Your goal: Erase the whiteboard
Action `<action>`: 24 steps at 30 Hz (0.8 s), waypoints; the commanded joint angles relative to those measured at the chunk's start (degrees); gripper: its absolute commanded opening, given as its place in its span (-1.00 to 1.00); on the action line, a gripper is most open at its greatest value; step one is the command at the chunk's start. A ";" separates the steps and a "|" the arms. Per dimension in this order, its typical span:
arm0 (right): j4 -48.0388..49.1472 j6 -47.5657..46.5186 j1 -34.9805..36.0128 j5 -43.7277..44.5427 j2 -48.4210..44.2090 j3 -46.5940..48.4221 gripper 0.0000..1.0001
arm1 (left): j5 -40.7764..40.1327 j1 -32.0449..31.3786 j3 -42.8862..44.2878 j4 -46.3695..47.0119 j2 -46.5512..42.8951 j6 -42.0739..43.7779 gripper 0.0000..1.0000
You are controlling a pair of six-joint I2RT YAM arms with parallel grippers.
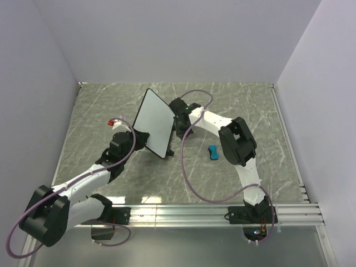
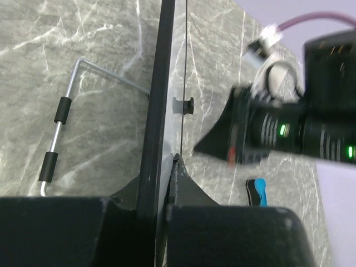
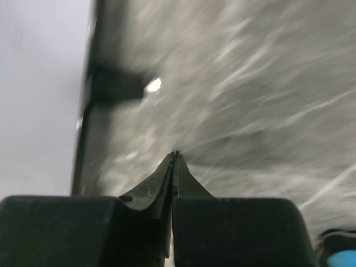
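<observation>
The whiteboard (image 1: 154, 122) stands tilted up off the table, and its white face shows no marks in the top view. My left gripper (image 1: 135, 133) is shut on its lower left edge. In the left wrist view the board's black frame (image 2: 158, 100) runs edge-on between my fingers. My right gripper (image 1: 176, 123) is shut and empty, right beside the board's right edge. In the right wrist view its tips (image 3: 175, 156) are pressed together over blurred table, with the board's dark frame (image 3: 89, 111) to the left. The blue eraser (image 1: 213, 152) lies on the table, apart from both grippers.
A bent wire stand with black sleeves (image 2: 55, 130) lies behind the board. A small red object (image 1: 113, 122) sits near my left wrist. The eraser also shows in the left wrist view (image 2: 257, 192). White walls enclose the marble table (image 1: 250, 111) on three sides.
</observation>
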 commanded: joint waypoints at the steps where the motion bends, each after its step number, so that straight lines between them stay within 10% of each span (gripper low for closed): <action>1: 3.91 1.14 -0.58 4.69 -1.03 1.88 -1.00 | 3.70 -1.56 -1.49 -13.10 -1.45 4.61 -0.99; 24: 6.46 2.73 -2.77 5.83 -7.27 -6.64 -1.00 | -11.77 -15.88 -1.93 -18.99 -1.55 -4.78 -0.70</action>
